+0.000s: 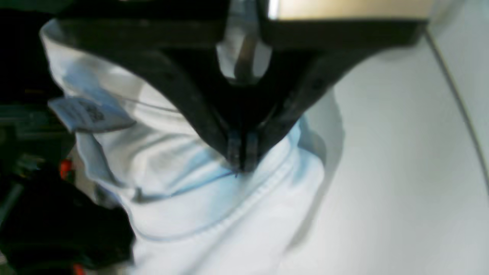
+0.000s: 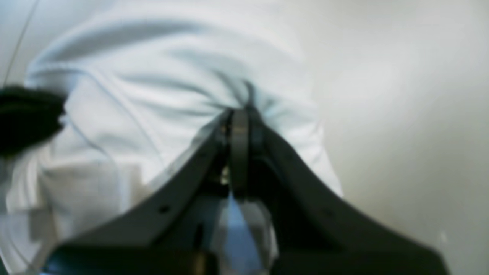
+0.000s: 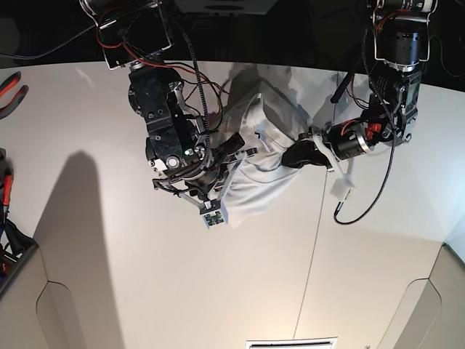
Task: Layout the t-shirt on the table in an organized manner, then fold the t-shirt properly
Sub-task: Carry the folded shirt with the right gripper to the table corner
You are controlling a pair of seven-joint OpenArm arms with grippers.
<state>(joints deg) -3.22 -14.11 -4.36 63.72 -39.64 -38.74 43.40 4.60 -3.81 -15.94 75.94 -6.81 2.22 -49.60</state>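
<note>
The white t-shirt (image 3: 265,156) is bunched and wrinkled at the far middle of the white table (image 3: 145,276), stretched between both arms. My left gripper (image 1: 242,162) is shut on a fold of cloth near a stitched hem (image 1: 267,187); in the base view the left gripper (image 3: 296,156) sits at the shirt's right edge. A small printed label (image 1: 89,114) sticks out of the t-shirt (image 1: 198,214) to the left of the fingers. My right gripper (image 2: 238,116) is shut on a gathered pinch of the t-shirt (image 2: 153,76); in the base view the right gripper (image 3: 236,149) holds the left side.
Red-handled pliers (image 3: 11,87) and other tools (image 3: 6,196) lie at the left edge. A thin dark seam (image 3: 312,254) runs down the table. Beige corner panels (image 3: 43,313) (image 3: 429,305) sit at the near corners. A loose black cable (image 3: 363,203) hangs below the left arm.
</note>
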